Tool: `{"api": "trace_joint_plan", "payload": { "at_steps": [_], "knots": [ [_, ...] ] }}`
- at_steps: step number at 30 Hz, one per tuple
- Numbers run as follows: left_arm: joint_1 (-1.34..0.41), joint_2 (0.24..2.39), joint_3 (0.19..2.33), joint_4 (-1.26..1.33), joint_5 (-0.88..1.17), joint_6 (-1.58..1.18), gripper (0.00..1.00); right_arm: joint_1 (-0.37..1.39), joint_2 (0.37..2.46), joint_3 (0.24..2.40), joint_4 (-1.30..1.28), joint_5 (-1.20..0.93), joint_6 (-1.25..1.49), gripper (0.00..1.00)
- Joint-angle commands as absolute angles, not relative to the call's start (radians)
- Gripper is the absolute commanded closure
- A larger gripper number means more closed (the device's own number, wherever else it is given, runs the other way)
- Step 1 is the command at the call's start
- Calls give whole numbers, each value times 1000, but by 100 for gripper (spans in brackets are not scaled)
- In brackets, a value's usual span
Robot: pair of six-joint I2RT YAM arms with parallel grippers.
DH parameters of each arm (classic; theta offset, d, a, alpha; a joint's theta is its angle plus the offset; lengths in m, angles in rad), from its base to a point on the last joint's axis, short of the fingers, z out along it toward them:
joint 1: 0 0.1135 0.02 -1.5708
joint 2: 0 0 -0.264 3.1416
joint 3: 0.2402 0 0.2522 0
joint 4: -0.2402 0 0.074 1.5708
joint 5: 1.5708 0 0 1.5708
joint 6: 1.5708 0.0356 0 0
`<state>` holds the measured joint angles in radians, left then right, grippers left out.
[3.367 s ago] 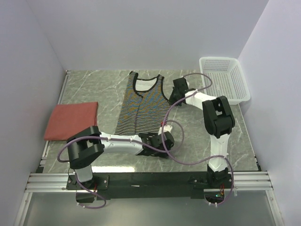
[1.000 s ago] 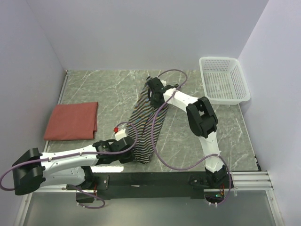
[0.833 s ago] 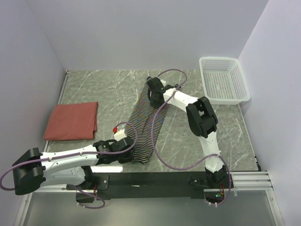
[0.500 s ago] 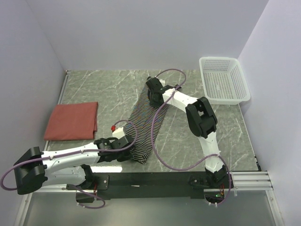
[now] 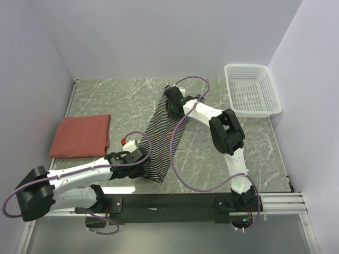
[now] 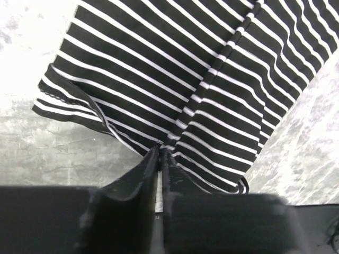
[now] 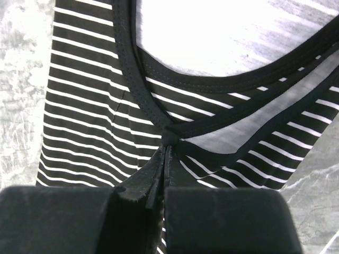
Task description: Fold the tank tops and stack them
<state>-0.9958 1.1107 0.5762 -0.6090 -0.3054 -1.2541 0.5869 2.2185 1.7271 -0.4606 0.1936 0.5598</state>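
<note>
Basket [image 5: 253, 89] first: white mesh, at the far right corner of the table [image 5: 114, 98]. From the top camera all I see in it is its own mesh floor and walls. None of the cloth touches it.

I count 2 tops in view. The red top [image 5: 81, 136] lies folded in a flat rectangle near the left edge, close beside my left arm.

The striped top [image 5: 161, 140] is doubled lengthwise into a long narrow band. It runs on a slant from the far middle of the table down toward the near edge.

My left claw [image 6: 160, 153] is at the near end of that band. On the left wrist camera its 2 fingers are pressed almost together, pinching the hem [image 6: 79, 108] where the 2 layers meet. The cloth fans out flat on the marble beyond the tips.

My right claw [image 7: 166, 148] is at the far end, closed tight on the black trim [image 7: 130, 74] where 2 bands of it cross at the neckline. The arm reaches across from the right, and the basket stands beyond it to the right.
</note>
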Motion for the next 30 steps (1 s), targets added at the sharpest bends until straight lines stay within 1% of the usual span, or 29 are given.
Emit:
{"api": "trace_joint_plan", "payload": {
  "at_steps": [1,2,3,4,5,6,7,8,10,11,13,14,15,16,17,18,19,24,30],
  "knots": [
    [-980,1083,590,-626,-313,-1226,85,589,2214,1736,-399,207,543,97],
    [-980,1080,598,-627,-310,-1212,77,592,2212,1732,-394,201,538,96],
    [-979,1074,606,-633,-311,-1207,73,592,2209,1730,-390,196,537,94],
    [-979,1057,626,-650,-316,-1203,68,592,2200,1726,-384,192,534,88],
    [-979,1045,638,-666,-336,-1195,63,595,2195,1720,-376,187,528,85],
    [-979,1032,652,-675,-345,-1187,61,597,2192,1717,-373,186,526,82],
    [-979,1010,687,-696,-354,-1181,59,595,2183,1715,-370,183,522,78],
    [-979,1000,707,-704,-377,-1169,59,598,2180,1717,-367,176,517,76],
    [-980,985,762,-698,-380,-1146,61,597,2178,1727,-371,170,511,72],
    [-979,983,771,-642,-364,-1106,62,598,2180,1735,-374,169,509,71],
    [-980,1026,788,-563,-336,-1075,68,597,2183,1747,-380,164,509,71],
    [-980,1055,796,-504,-316,-1042,72,598,2186,1759,-396,167,512,71],
    [-979,1090,808,-489,-289,-1039,80,598,2187,1761,-400,175,515,71],
    [-982,1159,825,-476,-281,-1032,86,598,2183,1759,-400,179,517,71],
    [-983,1190,822,-462,-272,-1038,91,595,2177,1755,-399,183,518,71],
    [-983,1213,815,-430,-253,-1045,98,597,2172,1744,-394,186,518,71],
    [-982,1248,787,-411,-242,-1052,99,595,2166,1741,-394,192,518,71],
    [-1015,1307,678,-312,-196,-1111,99,580,2172,1764,-405,189,508,71],
    [-1104,1373,621,-321,-196,-1169,99,552,2181,1775,-406,175,503,71]
  ]
}}
